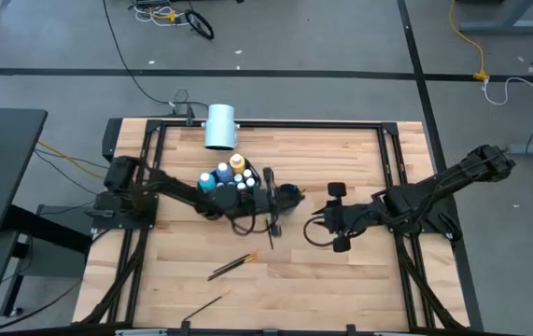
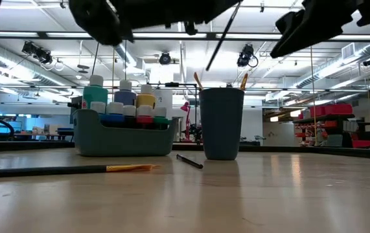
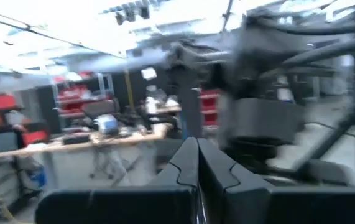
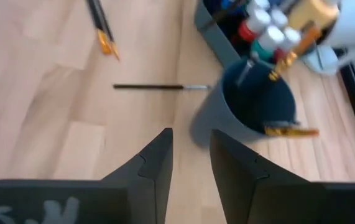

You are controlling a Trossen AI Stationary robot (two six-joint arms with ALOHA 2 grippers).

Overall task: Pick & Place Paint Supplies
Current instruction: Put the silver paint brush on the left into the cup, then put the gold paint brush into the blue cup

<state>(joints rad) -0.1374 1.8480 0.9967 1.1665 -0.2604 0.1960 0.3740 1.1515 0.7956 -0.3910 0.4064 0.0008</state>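
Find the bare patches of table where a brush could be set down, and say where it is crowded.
Free: the wood behind the right gripper, and the near right corner beyond the loose brushes. Crowded: around the bottle tray and cup, under the left gripper.

In the middle of the table (image 1: 359, 280) you meet a cluster: a grey bin (image 1: 212, 191) packed with paint bottles (image 1: 231, 175), a dark cup (image 1: 287, 196) just beside it, and the left arm (image 1: 177, 189) stretched over both. A white cylinder (image 1: 220, 127) lies behind the bin at the far edge. The right gripper (image 1: 339, 217) hangs near the cup's other side, a gap between them. Toward the near edge the wood lies open, apart from loose paintbrushes (image 1: 233, 265) and one more brush (image 4: 161, 87) lying beside the cup
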